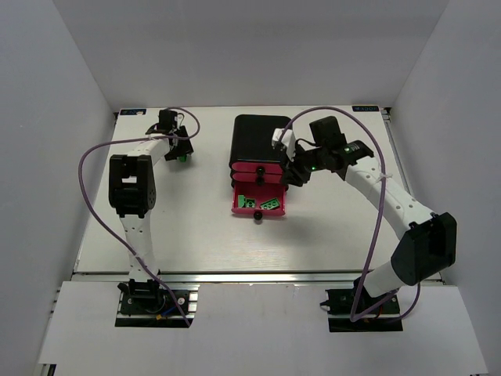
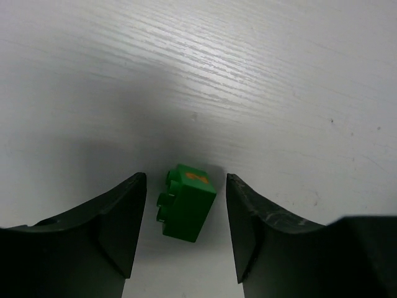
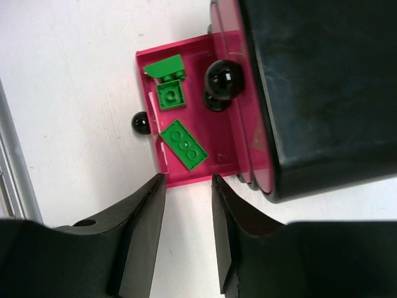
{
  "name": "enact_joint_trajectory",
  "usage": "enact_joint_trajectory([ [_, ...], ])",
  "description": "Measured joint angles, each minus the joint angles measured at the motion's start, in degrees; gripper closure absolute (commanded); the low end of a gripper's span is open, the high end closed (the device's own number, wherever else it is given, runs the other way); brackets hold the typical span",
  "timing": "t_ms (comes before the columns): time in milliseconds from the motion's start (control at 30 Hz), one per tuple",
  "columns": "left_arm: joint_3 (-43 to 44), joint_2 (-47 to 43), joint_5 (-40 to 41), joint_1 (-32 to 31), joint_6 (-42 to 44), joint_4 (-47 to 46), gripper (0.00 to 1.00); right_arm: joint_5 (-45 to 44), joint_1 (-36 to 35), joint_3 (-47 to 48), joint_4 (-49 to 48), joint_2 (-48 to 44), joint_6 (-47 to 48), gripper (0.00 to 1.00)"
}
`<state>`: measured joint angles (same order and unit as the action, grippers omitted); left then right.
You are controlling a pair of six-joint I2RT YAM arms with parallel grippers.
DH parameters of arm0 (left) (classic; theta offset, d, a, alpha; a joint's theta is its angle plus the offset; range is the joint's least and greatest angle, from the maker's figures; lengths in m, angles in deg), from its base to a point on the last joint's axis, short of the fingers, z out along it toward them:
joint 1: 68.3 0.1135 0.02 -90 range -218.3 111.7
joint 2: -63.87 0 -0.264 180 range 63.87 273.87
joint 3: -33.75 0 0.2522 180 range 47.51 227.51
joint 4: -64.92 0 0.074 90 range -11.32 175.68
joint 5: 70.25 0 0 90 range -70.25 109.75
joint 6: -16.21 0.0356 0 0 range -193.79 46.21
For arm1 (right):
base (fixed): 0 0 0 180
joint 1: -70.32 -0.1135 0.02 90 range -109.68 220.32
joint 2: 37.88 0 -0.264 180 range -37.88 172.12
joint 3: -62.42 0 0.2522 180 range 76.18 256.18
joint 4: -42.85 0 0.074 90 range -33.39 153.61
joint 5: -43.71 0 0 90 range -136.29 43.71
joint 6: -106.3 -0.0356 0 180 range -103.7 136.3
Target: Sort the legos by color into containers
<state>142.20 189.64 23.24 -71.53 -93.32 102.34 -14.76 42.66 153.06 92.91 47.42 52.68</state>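
A dark green lego [image 2: 186,202] lies on the white table between the fingers of my left gripper [image 2: 185,186], which is open and not touching it. In the top view this gripper [image 1: 180,150] is at the far left, with the lego [image 1: 182,158] under it. The black casing [image 1: 258,137] holds the pink drawers. The bottom drawer [image 1: 237,208] is pulled out and has green legos [image 1: 270,204] in it. In the right wrist view three green legos [image 3: 183,144] lie in that drawer [image 3: 226,133]. My right gripper [image 3: 186,186] is open and empty just beside the drawer's corner.
Round black knobs [image 3: 223,77] sit on the drawer fronts, and the open drawer's knob [image 1: 256,215] points toward the arms. The black casing [image 3: 310,93] is close to my right fingers. A metal rail [image 1: 258,276] runs along the table's near edge.
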Motion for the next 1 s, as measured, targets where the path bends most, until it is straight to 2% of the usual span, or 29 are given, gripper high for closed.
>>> enact_joint_trajectory([
  [33,0.5,0.42,0.39,-0.04,0.15,0.02,0.45,0.02,0.33,0.31,-0.02,0.13,-0.07,0.58],
  [133,0.74,0.55,0.42,-0.11,0.35,0.42,0.6,0.35,1.29,0.83,-0.17,0.26,-0.39,0.59],
  [233,0.72,0.46,0.37,-0.15,0.26,0.39,0.7,0.72,1.79,0.92,-0.2,0.35,-1.07,0.59],
  [300,0.17,-0.02,0.11,-0.28,-0.02,0.37,0.73,0.87,2.1,0.92,-0.2,0.37,-1.55,0.59],
  [433,-6.73,-6.34,-2.84,-0.81,-1.31,0.09,0.78,0.28,2.14,0.74,-1.29,0.37,-3.78,0.42],
  [600,-22.16,-26.16,-12.44,-2.73,-4.15,-1.95,0.79,-1.84,2.14,-1.73,-6.4,0.35,-7.02,0.46],
  [700,-30.42,-40.24,-20.9,-4.66,-5.22,-5.03,0.79,-2.99,2.14,-2.73,-8.48,0.35,-8.83,0.6],
  [733,-32.81,-44.24,-23.71,-5.35,-5.42,-5.95,0.8,-3.15,2.14,-2.8,-9.14,0.35,-9.42,0.8],
  [767,-34.64,-47.34,-26.01,-6.12,-5.46,-6.56,0.8,-3.34,2.14,-2.8,-9.81,0.35,-10.1,0.92],
  [800,-36.83,-50.34,-28.59,-6.88,-5.44,-7.8,0.81,-3.34,2.14,-2.8,-10.47,0.35,-10.84,1.0],
  [900,-42.64,-56.02,-33.46,-8.61,-5.35,-9.6,0.9,-3.74,2.14,-2.8,-11.85,0.35,-12.72,1.0],
  [1000,-46.53,-57.18,-35.5,-10.75,-5.38,-10.51,0.9,-4.5,2.14,-2.8,-13.27,0.35,-14.49,1.0],
])
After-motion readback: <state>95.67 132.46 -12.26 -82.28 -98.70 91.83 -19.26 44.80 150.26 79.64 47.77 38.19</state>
